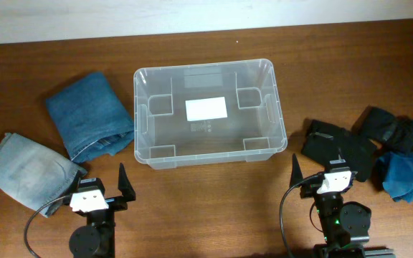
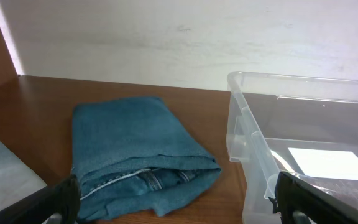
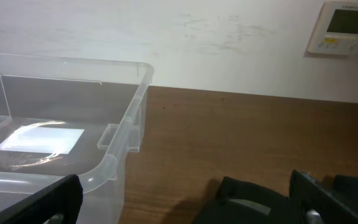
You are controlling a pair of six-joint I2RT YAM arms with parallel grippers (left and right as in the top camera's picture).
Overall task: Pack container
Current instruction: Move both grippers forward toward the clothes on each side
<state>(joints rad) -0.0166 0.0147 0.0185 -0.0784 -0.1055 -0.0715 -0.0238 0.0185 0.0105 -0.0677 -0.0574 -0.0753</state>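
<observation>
The container (image 1: 140, 115) is a clear plastic tub with a white label (image 1: 206, 109) on its bottom, standing empty at the middle of the table. It also shows in the left wrist view (image 2: 253, 143) and the right wrist view (image 3: 126, 134). My left gripper (image 1: 100, 185) is open and empty near the front edge, below the tub's left corner; between its fingers (image 2: 179, 208) lies folded dark blue jeans (image 2: 135, 149). My right gripper (image 1: 321, 175) is open and empty, below the tub's right corner; its fingers (image 3: 185, 199) frame the tub's corner and a black garment (image 3: 247, 202).
Dark blue folded jeans (image 1: 90, 115) lie left of the tub, light blue jeans (image 1: 27, 168) further left and nearer. Right of the tub lie a black garment (image 1: 339, 147), another dark one (image 1: 393, 129) and a blue one (image 1: 407, 172). A wall panel (image 3: 344, 28) hangs behind.
</observation>
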